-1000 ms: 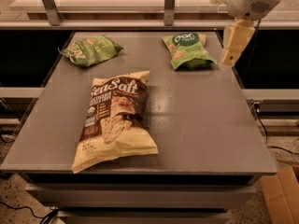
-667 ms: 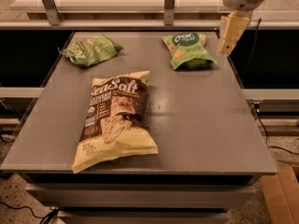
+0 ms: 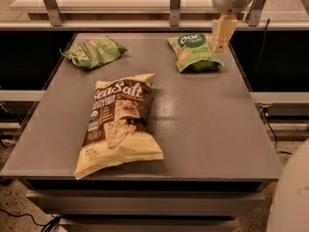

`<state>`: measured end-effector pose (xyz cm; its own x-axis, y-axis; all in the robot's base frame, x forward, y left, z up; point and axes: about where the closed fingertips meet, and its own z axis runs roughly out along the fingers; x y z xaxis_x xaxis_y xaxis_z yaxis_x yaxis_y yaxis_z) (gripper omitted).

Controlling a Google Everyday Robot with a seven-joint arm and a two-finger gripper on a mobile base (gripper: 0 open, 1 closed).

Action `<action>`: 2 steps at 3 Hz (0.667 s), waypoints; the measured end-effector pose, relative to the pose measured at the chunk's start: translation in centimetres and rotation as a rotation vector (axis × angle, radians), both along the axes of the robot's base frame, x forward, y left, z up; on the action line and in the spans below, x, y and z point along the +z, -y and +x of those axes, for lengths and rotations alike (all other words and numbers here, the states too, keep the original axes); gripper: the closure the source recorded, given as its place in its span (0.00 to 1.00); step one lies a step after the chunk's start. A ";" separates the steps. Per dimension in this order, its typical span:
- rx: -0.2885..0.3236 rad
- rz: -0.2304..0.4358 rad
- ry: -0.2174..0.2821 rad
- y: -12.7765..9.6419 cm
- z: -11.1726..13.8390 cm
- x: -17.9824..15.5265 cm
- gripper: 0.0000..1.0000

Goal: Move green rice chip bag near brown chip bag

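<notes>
Reaching phase, nothing grasped yet, by the look of it. Pale green bag (image 3: 92, 52) sits by the far-left corner of the bench (image 3: 212, 120); distractor, leave it alone. Brown chip bag (image 3: 119, 122) lies flat left of centre, reaching toward the near edge, its long axis running far to near with the "Sea Salt" end pointing to the far edge. Green rice chip bag (image 3: 193, 52) lies flat near the far-right corner, well apart from the brown one. Its long axis also runs roughly far to near. The logo end points at the far edge, and the lower end swings slightly toward the right edge. Gripper (image 3: 218, 46) hangs at the bag's right side, just beside or slightly over its edge. Contact is unclear, and I cannot tell whether it is open or closed.

To do it well: shift left over the bag's middle, come down across the short axis and pinch a raised fold, not the flat edge. Lift clear, carry toward the near-left and set down beside the brown bag without nudging it.
</notes>
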<state>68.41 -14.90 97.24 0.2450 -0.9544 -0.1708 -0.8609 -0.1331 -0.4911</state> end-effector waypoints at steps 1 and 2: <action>-0.011 -0.020 -0.005 -0.4 2.0 -2.5 0.00; -0.035 -0.035 -0.021 -0.3 3.8 -5.0 0.00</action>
<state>72.23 -14.55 92.22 0.2082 -0.9677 -0.1420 -0.8752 -0.1195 -0.4687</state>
